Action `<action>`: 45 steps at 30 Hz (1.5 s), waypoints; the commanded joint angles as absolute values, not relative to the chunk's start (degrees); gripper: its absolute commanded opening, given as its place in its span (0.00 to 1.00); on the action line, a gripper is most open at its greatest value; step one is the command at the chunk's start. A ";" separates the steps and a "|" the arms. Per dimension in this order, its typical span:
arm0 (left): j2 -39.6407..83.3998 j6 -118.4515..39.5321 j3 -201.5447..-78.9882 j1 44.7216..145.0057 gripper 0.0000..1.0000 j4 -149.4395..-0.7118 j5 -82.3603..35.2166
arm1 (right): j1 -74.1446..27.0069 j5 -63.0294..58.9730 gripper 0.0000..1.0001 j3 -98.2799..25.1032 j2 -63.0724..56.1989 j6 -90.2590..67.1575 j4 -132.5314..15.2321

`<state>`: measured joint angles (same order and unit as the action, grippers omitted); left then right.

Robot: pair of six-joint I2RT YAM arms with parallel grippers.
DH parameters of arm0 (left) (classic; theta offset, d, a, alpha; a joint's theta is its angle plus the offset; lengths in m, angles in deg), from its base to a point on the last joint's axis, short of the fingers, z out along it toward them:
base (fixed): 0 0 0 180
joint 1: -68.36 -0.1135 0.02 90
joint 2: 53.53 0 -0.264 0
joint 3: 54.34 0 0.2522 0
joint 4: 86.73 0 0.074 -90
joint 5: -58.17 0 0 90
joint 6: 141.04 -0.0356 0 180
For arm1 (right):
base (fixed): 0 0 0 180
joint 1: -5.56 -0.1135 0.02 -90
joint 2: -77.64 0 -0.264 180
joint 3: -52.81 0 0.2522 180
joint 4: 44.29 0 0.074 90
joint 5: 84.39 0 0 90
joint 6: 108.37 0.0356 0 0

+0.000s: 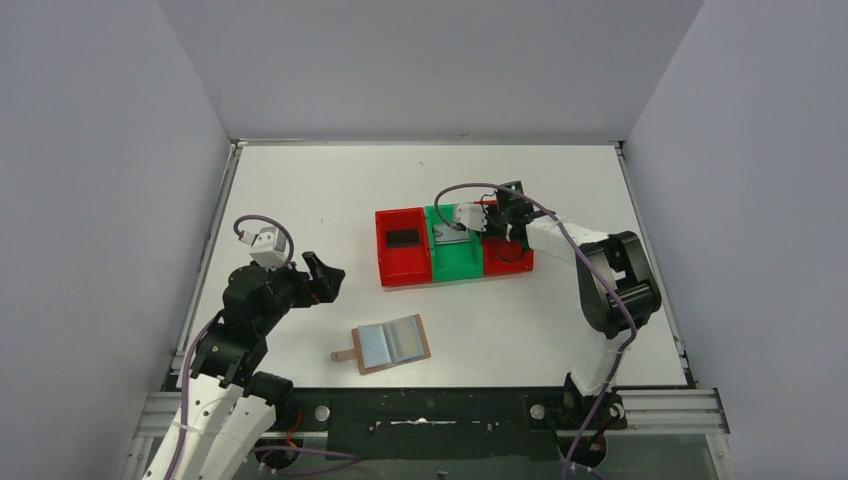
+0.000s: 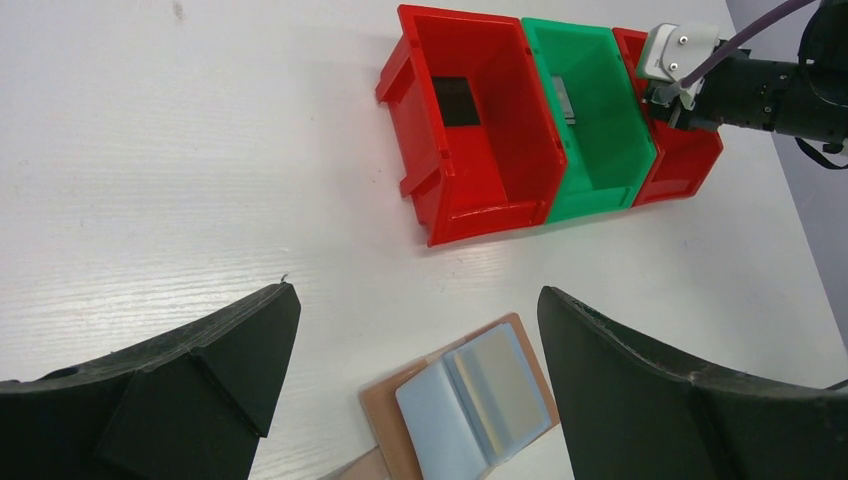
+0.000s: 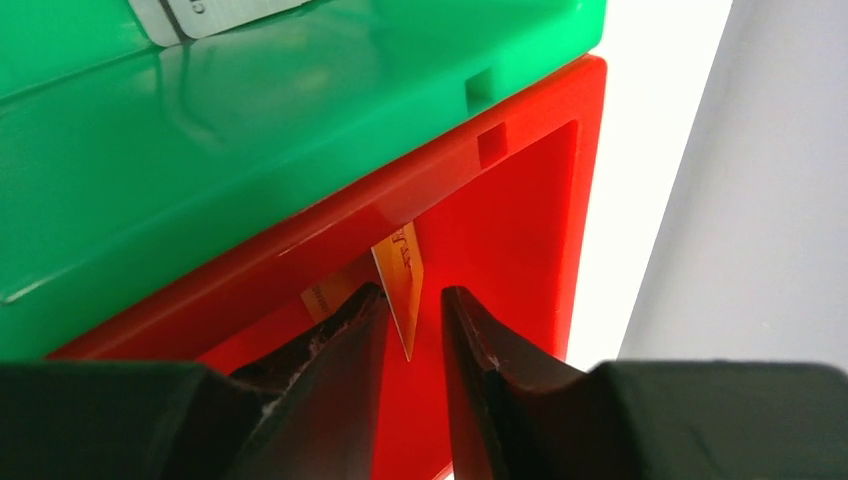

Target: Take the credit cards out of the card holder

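Gold card (image 3: 403, 285) stands edge-on between the narrowly parted right jaws.

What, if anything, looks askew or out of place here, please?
A gold card stands on edge, tilted, in the right-hand red bin at the right gripper, unlike the black card lying flat. Nothing else stands out.

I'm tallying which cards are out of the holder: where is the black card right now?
In the top view, the black card lies flat on the floor of the leftmost red bin, right beside the green bin.
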<state>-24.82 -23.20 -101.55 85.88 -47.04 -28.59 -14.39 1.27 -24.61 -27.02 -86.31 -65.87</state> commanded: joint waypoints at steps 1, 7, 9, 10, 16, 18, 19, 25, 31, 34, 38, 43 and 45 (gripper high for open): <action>-24.72 -24.08 -102.11 85.63 0.91 -49.77 -29.08 | -14.19 -1.77 0.29 -26.00 -23.54 -84.18 -68.24; -24.38 -24.06 -102.02 85.61 0.91 -49.77 -28.99 | -13.94 -3.32 0.32 -25.39 -21.02 -81.80 -68.42; -24.22 -24.06 -102.04 85.59 0.91 -49.81 -28.93 | -13.95 -3.51 0.32 -25.21 -20.43 -81.11 -68.25; -24.14 -24.06 -102.03 85.64 0.91 -49.81 -28.92 | -13.88 -3.53 0.32 -25.18 -20.11 -80.87 -68.21; -23.84 -24.06 -102.02 85.60 0.91 -49.84 -28.78 | -13.72 -3.52 0.34 -24.86 -16.72 -75.71 -65.62; -23.82 -24.08 -102.07 85.53 0.91 -49.86 -28.84 | -13.76 -3.63 0.37 -25.12 -14.06 -69.01 -63.80; -23.78 -24.06 -102.03 85.55 0.91 -49.85 -28.83 | -13.75 -3.65 0.40 -25.19 -12.48 -64.54 -62.60; -23.51 -24.06 -102.11 85.28 0.91 -49.94 -28.57 | -17.18 1.41 0.61 -21.78 1.10 -26.80 -57.64; -22.21 -23.97 -102.28 84.65 0.93 -49.79 -28.53 | -20.13 8.74 0.91 -17.34 8.28 9.19 -71.01; -21.19 -23.46 -102.43 84.43 0.94 -49.47 -28.91 | -23.16 6.19 0.95 -5.34 15.06 19.38 -63.18; -18.38 -19.86 -103.81 84.38 0.97 -46.20 -30.17 | -33.91 12.31 0.90 0.94 18.00 27.62 -61.25; -10.65 -8.47 -103.24 84.56 0.97 -42.91 -25.76 | -46.12 20.19 0.85 1.78 13.07 33.64 -63.78; -8.90 -5.34 -101.82 85.84 0.95 -42.52 -26.54 | -49.75 20.76 0.83 1.26 9.58 35.47 -63.21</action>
<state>-11.83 -14.13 -101.88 84.77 -44.26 -27.84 -44.48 14.13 2.80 13.90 26.93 -66.63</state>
